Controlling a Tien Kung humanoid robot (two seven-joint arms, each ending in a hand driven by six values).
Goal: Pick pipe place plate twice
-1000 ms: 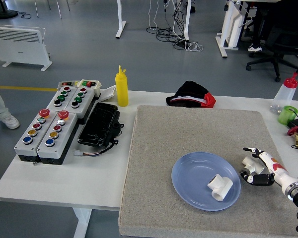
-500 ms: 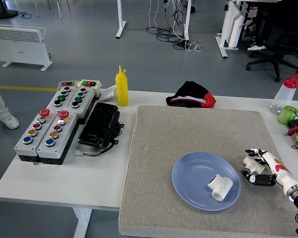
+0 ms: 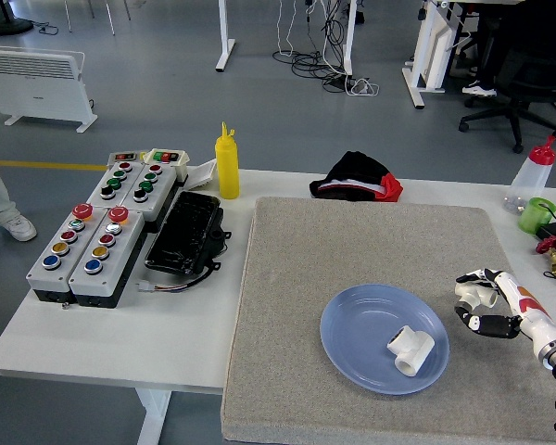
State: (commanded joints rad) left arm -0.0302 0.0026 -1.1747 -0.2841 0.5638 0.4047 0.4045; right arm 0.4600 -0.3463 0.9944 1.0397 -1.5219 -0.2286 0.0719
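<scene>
1. You are in a big room with a grey floor, desks and cables at the back. In front of you is a white counter with a grey mat on its right half.
2. A blue plate sits on the mat. One white pipe piece already lies in it, near the right side. So it looks like half the job is done.
3. The second white pipe is off the plate, just beside its right edge. It sits there because it has not been put on the plate yet.
4. Your right hand comes in from the lower right. Its fingers curl around the second pipe, so it looks like it is gripping it, low over the mat.
5. The wrist points up and left, toward the plate, which is a short way off.
6. You cannot see your left hand.
7. The button boxes and the yellow bottle stand far to the left, out of your way.
</scene>
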